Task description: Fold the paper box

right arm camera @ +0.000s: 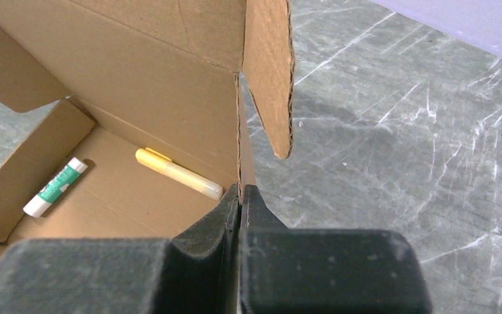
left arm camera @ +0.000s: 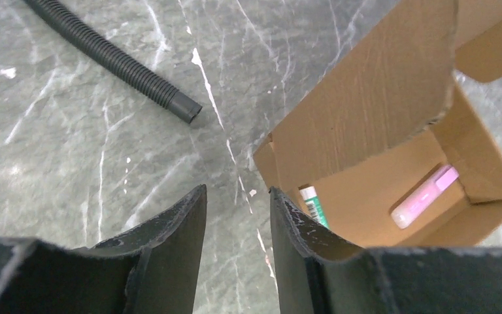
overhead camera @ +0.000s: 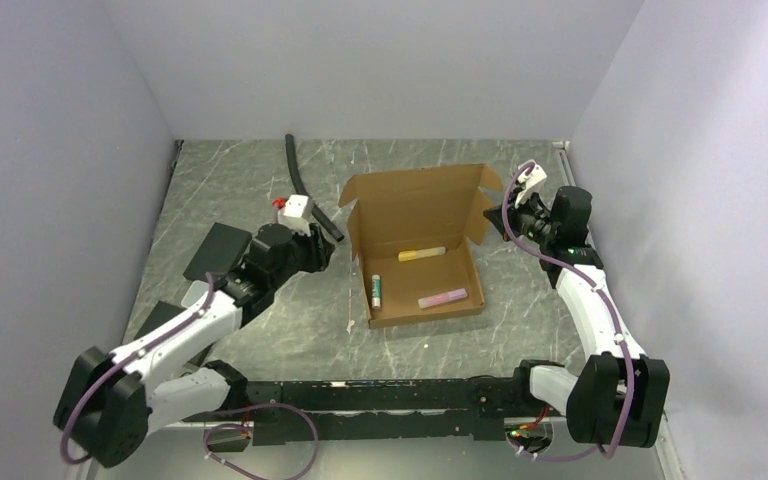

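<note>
The paper box (overhead camera: 415,205) is brown cardboard and sits in the middle of the table, its tray formed and its lid flap standing up at the back. My left gripper (overhead camera: 326,250) hovers just off the box's left wall; it is open, with bare table showing between its fingers (left arm camera: 176,222). The box's left corner (left arm camera: 366,111) lies just right of them. My right gripper (overhead camera: 495,222) is at the box's right side. It is shut on the thin edge of the raised lid's right side.
Inside the box lie a yellow marker (overhead camera: 421,254), a green-and-white stick (overhead camera: 376,290) and a pink marker (overhead camera: 443,297). A black ribbed hose (overhead camera: 300,185) lies at the back left, ending near the box. Black flat pads (overhead camera: 217,250) lie under the left arm. Walls enclose three sides.
</note>
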Available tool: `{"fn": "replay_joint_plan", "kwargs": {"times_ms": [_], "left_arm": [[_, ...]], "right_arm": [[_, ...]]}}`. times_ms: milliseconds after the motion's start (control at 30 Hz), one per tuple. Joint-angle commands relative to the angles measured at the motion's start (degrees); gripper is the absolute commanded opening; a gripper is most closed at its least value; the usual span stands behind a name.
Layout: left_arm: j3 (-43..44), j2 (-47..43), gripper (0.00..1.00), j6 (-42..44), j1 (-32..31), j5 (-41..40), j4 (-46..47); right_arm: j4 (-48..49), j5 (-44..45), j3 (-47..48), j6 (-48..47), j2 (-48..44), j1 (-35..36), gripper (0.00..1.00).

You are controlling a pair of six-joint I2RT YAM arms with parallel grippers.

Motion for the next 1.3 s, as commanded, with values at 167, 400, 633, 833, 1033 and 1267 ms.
{"fn": "replay_joint_plan", "kwargs": {"times_ms": [167,400,633,833,1033,1267], "left_arm": [[3.7,13.7,0.48,12.7,0.8,16.1,19.6],[2.2,21.0,0.51,18.4,0.8,18.2,32.1],[-1.1,27.3,0.52,27.7,1.3,22.3,46.8],[-4.7,28.9,0.52,29.4,3.4,27.7,54.8],[-4.1,30.2,0.49,27.6,7.2,35.1,55.4],[-3.4,32.7,0.46,25.3,8.6,39.2,56.3]], "right_arm": [[0.2,-3.4,-0.9,-0.8,-0.4,-0.3,0.00],[0.2,-8.4,-1.2,-0.8,0.6,-0.3,0.00],[-0.4,-10.6,-1.1,-1.4,1.7,-0.3,0.00],[-1.8,-11.6,-0.9,-3.4,1.9,-0.5,0.00],[-5.3,-15.6,-0.5,-6.3,2.5,-0.9,0.00],[-3.6,-19.4,-3.5,1.6,0.8,-0.9,0.00]]}}
